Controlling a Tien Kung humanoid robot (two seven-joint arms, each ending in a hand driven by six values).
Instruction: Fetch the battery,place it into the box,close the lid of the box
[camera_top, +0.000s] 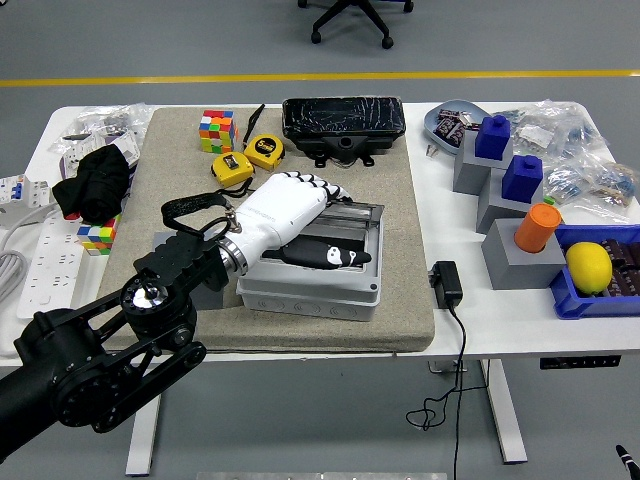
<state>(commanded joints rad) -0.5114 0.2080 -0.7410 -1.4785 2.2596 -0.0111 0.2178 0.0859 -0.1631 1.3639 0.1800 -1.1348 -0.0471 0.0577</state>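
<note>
The grey plastic box (305, 290) sits on the tan mat (400, 250) in the middle of the table. My left hand (300, 215), white-backed with black fingers, lies on top of the box. Its fingers (325, 185) curl over the far edge of the lid (355, 215), and the black thumb (330, 257) lies across the lid's top. The hand hides part of the inside of the box. A black film-wrapped block (343, 120), which looks like a battery, lies at the back of the mat. Only a fingertip of my right hand shows, at the lower right edge.
Two yellow tape measures (248, 158) and a colour cube (217, 130) lie behind my hand. A black cloth (95, 180) and a power strip (45, 250) are at the left. Grey blocks with blue caps (500, 165), an orange cap (540, 225), a lemon (588, 266) and a black adapter (446, 283) are at the right.
</note>
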